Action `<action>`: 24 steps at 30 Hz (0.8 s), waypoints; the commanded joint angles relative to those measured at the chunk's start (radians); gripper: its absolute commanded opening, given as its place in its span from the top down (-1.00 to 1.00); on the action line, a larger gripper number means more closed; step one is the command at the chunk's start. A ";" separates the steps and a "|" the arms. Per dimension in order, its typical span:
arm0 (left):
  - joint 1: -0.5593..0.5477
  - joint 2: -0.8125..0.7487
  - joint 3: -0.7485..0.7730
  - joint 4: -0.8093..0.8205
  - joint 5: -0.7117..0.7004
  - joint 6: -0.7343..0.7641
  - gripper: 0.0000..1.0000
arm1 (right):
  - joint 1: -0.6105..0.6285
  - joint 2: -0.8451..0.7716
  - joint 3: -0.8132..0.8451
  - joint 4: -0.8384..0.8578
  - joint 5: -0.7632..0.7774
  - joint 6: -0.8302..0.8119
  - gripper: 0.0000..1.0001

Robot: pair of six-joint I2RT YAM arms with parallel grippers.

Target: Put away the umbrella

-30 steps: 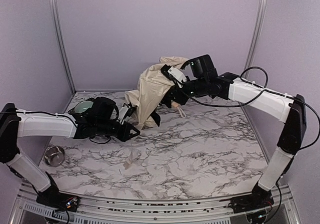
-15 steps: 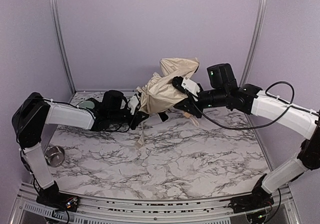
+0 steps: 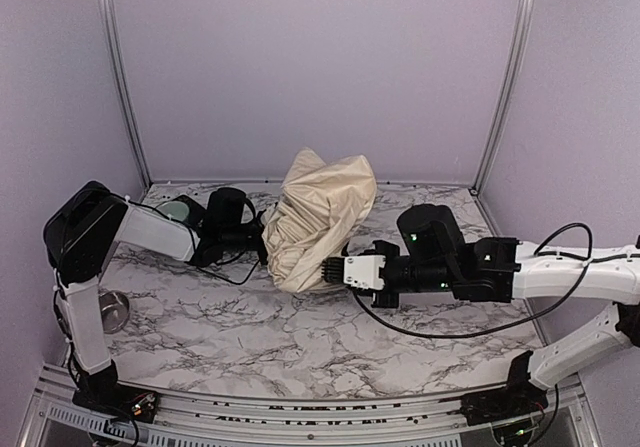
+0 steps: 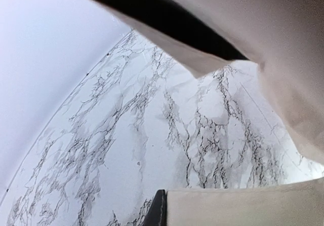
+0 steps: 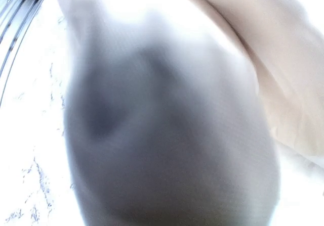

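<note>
The compact umbrella of cream-beige fabric (image 3: 320, 217) is held up as a puffed, crumpled bundle above the white, grey-veined marble-patterned counter (image 3: 300, 347). It is toward the back and about midway between the two side walls. Its fabric heaps up into a rounded dome, and neither the shaft nor the handle can be made out.

The left arm reaches in from the left side, and the left gripper (image 3: 262, 239) presses against the bundle's left flank. Its jaws are closed down narrow. Whether a fold of cloth is nipped between them cannot be told. In the left wrist view, cream fabric (image 4: 283, 59) hangs across the top and right, more lies along the bottom edge beside a dark finger (image 4: 158, 211), and bare counter (image 4: 126, 150) shows between them.

The right arm reaches in well above the counter from the right. The right gripper (image 3: 333, 269) is pushed into the lower right of the umbrella, its tip touching the cloth. Whether its jaws are wide, narrow or holding anything cannot be told, because the right wrist view is a blur of grey with beige fabric (image 5: 283, 84) beyond.

A small round steel bowl (image 3: 112, 309) stands near the left edge, well apart from the umbrella and partly hidden by the left arm.
</note>
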 commanded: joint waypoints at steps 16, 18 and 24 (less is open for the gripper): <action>0.015 -0.034 -0.082 0.162 -0.088 0.202 1.00 | 0.171 0.286 -0.131 0.098 0.166 0.049 1.00; 0.016 -0.018 -0.079 0.162 -0.135 0.208 1.00 | 0.173 0.332 -0.128 0.093 0.169 0.061 1.00; 0.015 0.005 -0.063 0.162 -0.215 0.215 1.00 | 0.175 0.427 -0.084 0.037 0.186 0.133 1.00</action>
